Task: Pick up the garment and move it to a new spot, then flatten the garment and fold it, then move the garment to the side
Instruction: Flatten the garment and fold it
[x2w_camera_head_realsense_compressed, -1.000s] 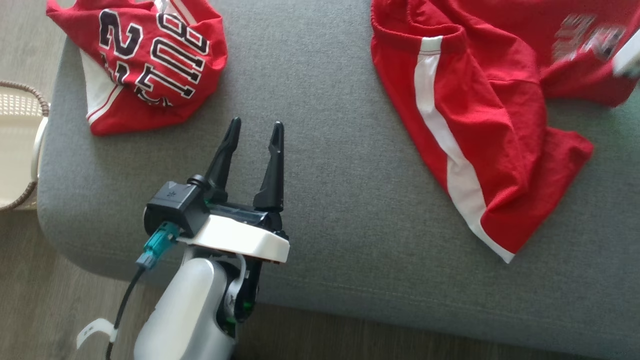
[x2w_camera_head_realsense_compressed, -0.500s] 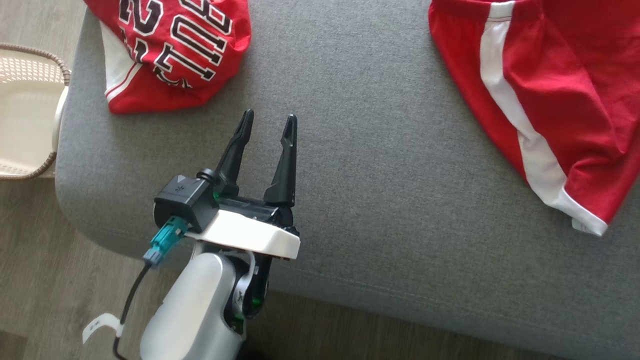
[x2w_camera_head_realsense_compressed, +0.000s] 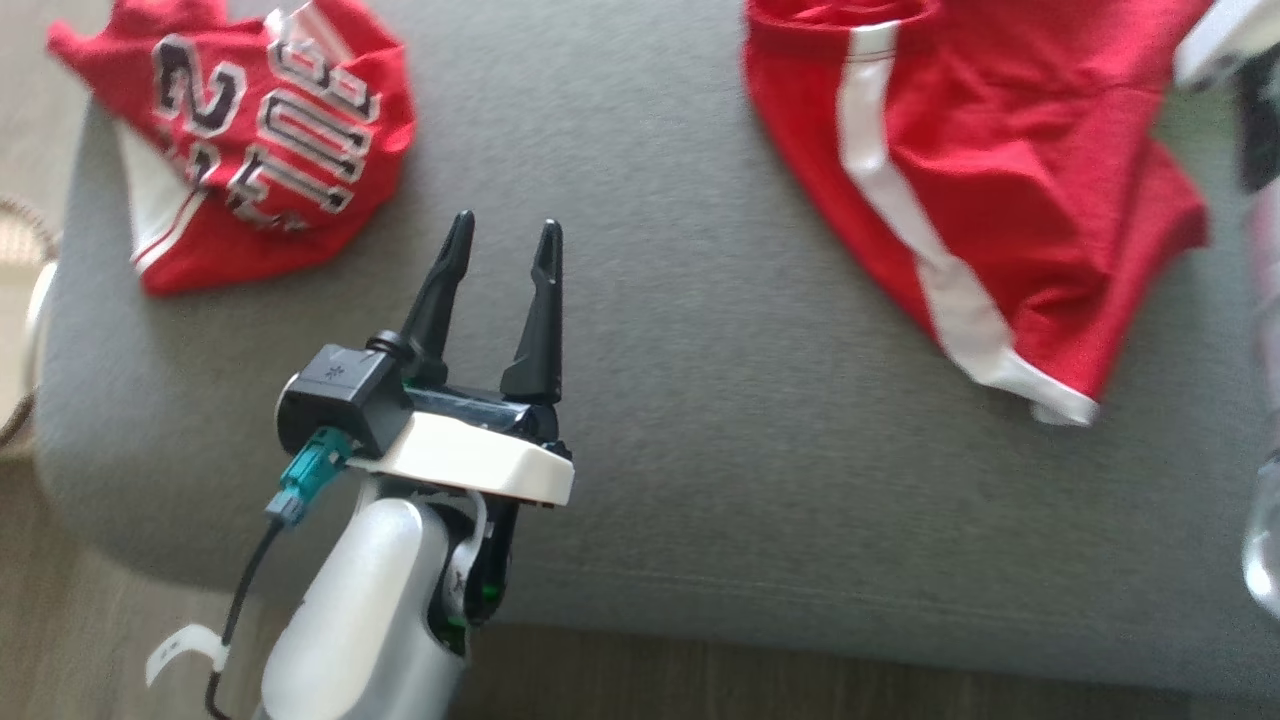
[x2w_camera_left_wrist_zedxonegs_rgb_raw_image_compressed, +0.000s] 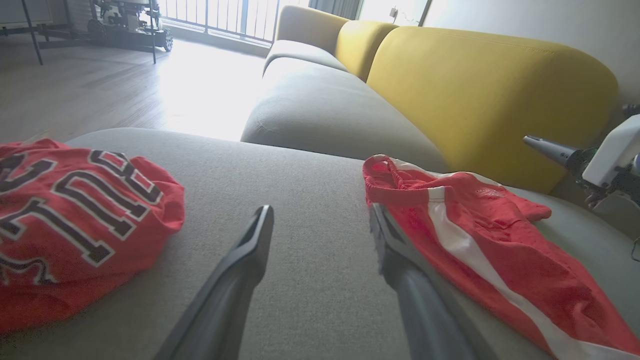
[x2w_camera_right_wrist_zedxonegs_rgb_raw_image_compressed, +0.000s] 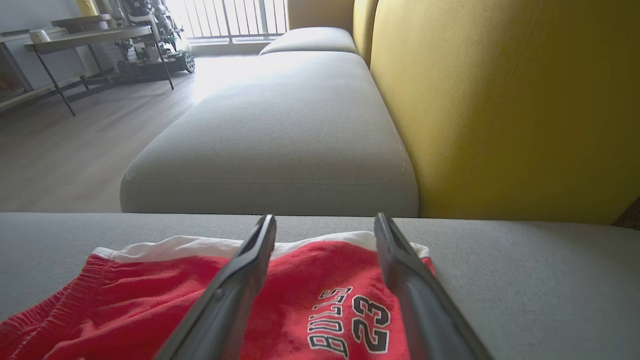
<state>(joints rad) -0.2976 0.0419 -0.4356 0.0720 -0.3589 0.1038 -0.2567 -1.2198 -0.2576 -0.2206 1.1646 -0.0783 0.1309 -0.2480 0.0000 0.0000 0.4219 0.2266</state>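
Observation:
The garment, a pair of red shorts (x2w_camera_head_realsense_compressed: 1000, 170) with a white side stripe, lies crumpled on the right part of the grey cushion (x2w_camera_head_realsense_compressed: 700, 400). My right gripper (x2w_camera_right_wrist_zedxonegs_rgb_raw_image_compressed: 325, 220) hovers just above the shorts (x2w_camera_right_wrist_zedxonegs_rgb_raw_image_compressed: 310, 300), open, with nothing between its fingers; "BULLS 23" print shows below them. Its white wrist (x2w_camera_head_realsense_compressed: 1215, 40) sits at the head view's top right corner. My left gripper (x2w_camera_head_realsense_compressed: 505, 222) stands open over bare cushion, between the shorts (x2w_camera_left_wrist_zedxonegs_rgb_raw_image_compressed: 480, 235) and a red jersey (x2w_camera_head_realsense_compressed: 260, 170), touching neither.
The crumpled red jersey (x2w_camera_left_wrist_zedxonegs_rgb_raw_image_compressed: 75, 210) with dark lettering lies at the cushion's far left corner. A yellow backrest (x2w_camera_right_wrist_zedxonegs_rgb_raw_image_compressed: 500, 100) rises behind the cushion. A woven basket (x2w_camera_head_realsense_compressed: 15, 330) stands on the wooden floor at the left. A second grey seat (x2w_camera_right_wrist_zedxonegs_rgb_raw_image_compressed: 280, 130) lies beyond.
My right gripper has opened and let go of the shorts, which now rest on the cushion. The head camera has swung about; the left arm has kept its pose.

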